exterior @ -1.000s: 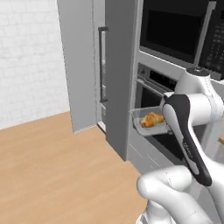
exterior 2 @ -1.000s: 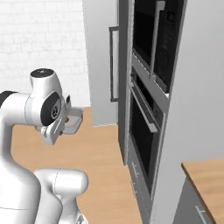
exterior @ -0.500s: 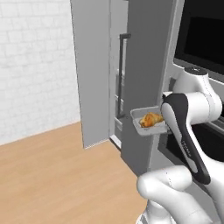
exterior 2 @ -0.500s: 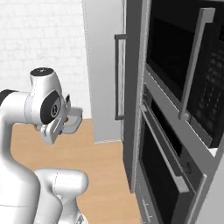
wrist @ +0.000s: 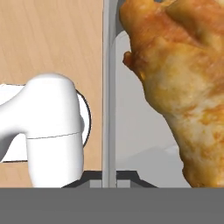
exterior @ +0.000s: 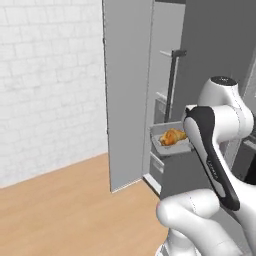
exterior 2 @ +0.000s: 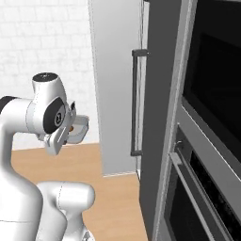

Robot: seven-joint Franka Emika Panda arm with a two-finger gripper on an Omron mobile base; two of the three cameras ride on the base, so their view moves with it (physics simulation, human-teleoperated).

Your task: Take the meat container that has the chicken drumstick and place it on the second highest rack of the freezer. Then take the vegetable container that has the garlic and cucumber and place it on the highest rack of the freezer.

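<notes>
A white robot arm carries a shallow, pale-grey meat container in the air in front of the tall dark-grey freezer, whose full-height grey door stands swung open with its black vertical bar handle showing. In the tray lies the golden-orange-brown chicken drumstick, lumpy and shorter than the container. From the right base view the tray juts out beside the arm's dark joint, over the wooden floor.

The hand view runs along the container's thin grey side wall, which stands edge-on between the two dark fingers; they appear to be pinching this rim, one finger inside the tray and one outside, though the grey band hides most of the contact. The drumstick lies just beside the held wall.

The container looks stiff and light, so a rim pinch should carry it, but held at one edge it will lever downward and could twist in a smooth-walled grip. The meat sits loose on a slick-looking floor and would probably slide if the tray tips. Keeping the tray level and sliding it flat onto the second-highest rack seems the safe course; that rack cannot be made out clearly here.
</notes>
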